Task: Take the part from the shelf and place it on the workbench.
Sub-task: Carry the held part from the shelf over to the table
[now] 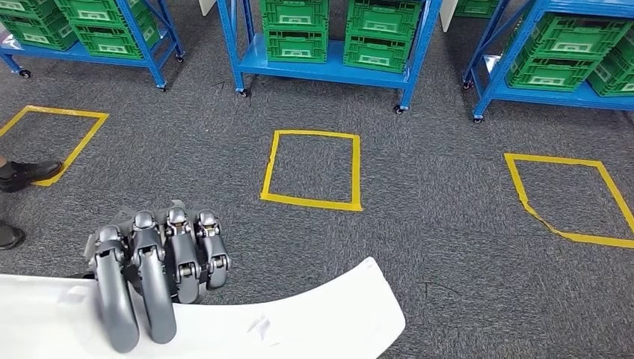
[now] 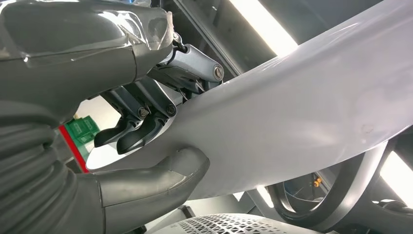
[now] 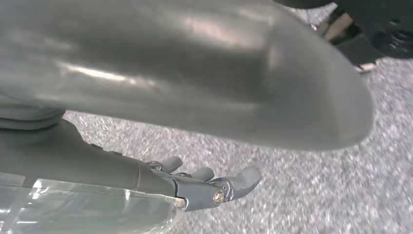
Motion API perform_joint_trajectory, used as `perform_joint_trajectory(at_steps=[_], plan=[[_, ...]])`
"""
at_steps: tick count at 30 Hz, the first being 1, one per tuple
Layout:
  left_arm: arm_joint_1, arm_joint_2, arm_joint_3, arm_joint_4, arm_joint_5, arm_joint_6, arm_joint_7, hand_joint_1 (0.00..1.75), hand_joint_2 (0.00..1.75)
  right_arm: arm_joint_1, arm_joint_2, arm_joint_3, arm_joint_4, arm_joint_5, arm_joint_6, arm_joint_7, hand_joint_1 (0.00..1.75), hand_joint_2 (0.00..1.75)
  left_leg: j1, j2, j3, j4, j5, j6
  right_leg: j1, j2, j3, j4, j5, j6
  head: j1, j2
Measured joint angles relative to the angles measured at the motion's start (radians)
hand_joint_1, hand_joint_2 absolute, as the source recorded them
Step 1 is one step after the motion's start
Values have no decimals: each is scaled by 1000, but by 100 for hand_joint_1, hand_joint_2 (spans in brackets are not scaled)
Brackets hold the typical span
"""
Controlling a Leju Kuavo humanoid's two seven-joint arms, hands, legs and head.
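white curved part (image 1: 299, 318) | left hand (image 1: 153, 273) clamped over its edge, thumb under, for carrying | right hand (image 3: 209, 187) hanging, fingers apart, empty | workbench unseen

left hand (image 1: 153, 273) on part (image 1: 299, 321) at near left, shelves (image 1: 329, 67) beyond floor squares (image 1: 312, 168)

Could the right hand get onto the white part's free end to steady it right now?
Probably yes. The left hand grips the white part near one end; the rounded far end sticks out bare toward the robot's right. The right hand hangs over grey carpet, holding nothing, fingers apart.
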Motion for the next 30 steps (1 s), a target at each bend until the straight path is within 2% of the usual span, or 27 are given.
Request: perform_joint_trajectory(at_steps=[1,2,3,4,5,6,8,10,11,13,14,15,16,17,19,20,21,23,24,25,26,27,28,29,30], plan=[[0,0,1,0,0,-2,0,175,175,0,-1,1,1,4,2,0,0,0,-1,-6,-5,4,2,-1,0,1,20,-32,15,7,0,0],[0,-1,1,0,0,-5,1,175,175,0,-2,2,1,9,4,0,0,0,-1,-13,-10,10,3,-3,0,6,58,-98,39,14,0,0],[0,-3,1,0,-1,-7,2,175,175,0,-3,4,2,12,5,0,0,0,-1,-18,-16,18,3,-5,-1,21,100,-174,61,17,0,0],[-1,-4,1,-1,-2,-10,3,175,175,-1,-5,7,4,17,5,0,0,0,-3,-24,-24,27,2,-8,-1,31,131,-233,77,14,0,0],[-1,-5,2,-1,-4,-14,4,175,175,-1,-7,10,5,20,4,-1,0,0,-5,-30,-32,35,2,-13,1,39,149,-269,86,8,0,0],[-2,-6,2,-1,-7,-18,6,175,175,-2,-8,14,7,24,3,-2,0,0,-6,-36,-38,40,4,-18,3,42,154,-280,89,-1,-1,0],[-2,-5,2,-1,-13,-25,10,175,175,-5,-8,22,10,31,2,-4,0,0,-4,-45,-46,44,8,-29,5,27,152,-278,96,-15,-1,0],[-4,-4,2,-1,-22,-28,14,175,175,-8,-9,29,13,34,1,-6,0,0,0,-37,-65,79,-16,-41,0,12,151,-281,103,-26,-4,0],[-6,-3,2,-1,-27,-27,17,175,175,-9,-9,32,15,35,-1,-8,0,0,2,-27,-86,126,-45,-48,-2,5,150,-282,105,-30,-7,0],[-7,0,2,0,-33,-25,27,175,175,-9,-9,37,18,37,-4,-11,0,0,9,-11,-146,261,-112,-61,0,-12,146,-281,106,-34,-13,0],[-7,1,2,1,-31,-24,34,175,175,-8,-10,40,20,39,-5,-13,0,0,12,-7,-169,315,-131,-64,1,-21,144,-281,107,-34,-13,0],[-6,3,2,3,-25,-23,44,175,175,-7,-10,42,23,41,-6,-16,0,0,14,-4,-175,335,-133,-66,2,-31,142,-281,107,-34,-13,0],[-6,4,2,5,-17,-22,54,175,175,-7,-10,45,25,42,-7,-19,0,0,15,0,-160,313,-116,-65,3,-41,142,-281,107,-34,-13,0],[-7,6,1,7,-7,-21,62,175,175,-8,-10,47,27,44,-7,-22,0,0,15,8,-125,255,-87,-62,5,-50,143,-281,107,-34,-13,0],[-10,7,1,9,10,-21,74,175,175,-9,-10,50,30,47,-9,-26,0,0,6,52,-43,109,-40,-47,9,-68,145,-281,106,-33,-13,0],[-13,7,1,10,18,-21,78,175,175,-9,-9,51,32,49,-9,-27,0,0,0,70,-20,63,-31,-39,12,-76,145,-281,106,-31,-13,0],[-15,8,1,10,23,-20,81,175,175,-9,-9,53,34,51,-10,-27,0,0,-6,81,-11,42,-30,-33,13,-86,145,-281,106,-28,-13,0],[-16,9,2,10,30,-19,87,175,175,-11,-8,59,36,56,-10,-27,0,0,-9,63,-11,32,-25,-22,15,-106,147,-286,107,-19,-13,0],[-17,10,2,10,30,-20,89,175,175,-13,-8,64,37,60,-10,-27,0,0,-7,52,-6,23,-18,-17,14,-102,147,-284,103,-16,-12,0],[-19,10,2,9,31,-23,91,175,175,-15,-9,68,38,63,-9,-27,0,0,-4,41,-1,13,-10,-11,13,-85,140,-268,92,-15,-12,0],[-21,11,2,9,33,-28,91,175,175,-16,-10,72,39,65,-7,-27,0,0,-1,29,3,3,-2,-6,12,-61,123,-230,70,-17,-11,0],[-23,12,1,10,37,-37,88,175,175,-15,-12,74,41,66,-6,-27,0,0,0,17,1,0,2,-3,10,-33,93,-167,41,-21,-10,0],[-23,13,0,11,41,-47,84,175,175,-14,-13,75,43,67,-6,-27,0,0,1,3,-2,0,5,0,9,-15,57,-92,11,-24,-10,0],[-22,15,-1,13,44,-58,77,175,175,-12,-14,75,45,67,-6,-27,0,0,1,-11,-5,0,6,0,9,-6,25,-27,-10,-24,-9,0],[-21,17,-2,16,47,-67,70,175,175,-11,-15,76,47,67,-6,-28,0,0,1,-26,-6,0,7,0,8,-3,6,9,-17,-19,-10,0]])
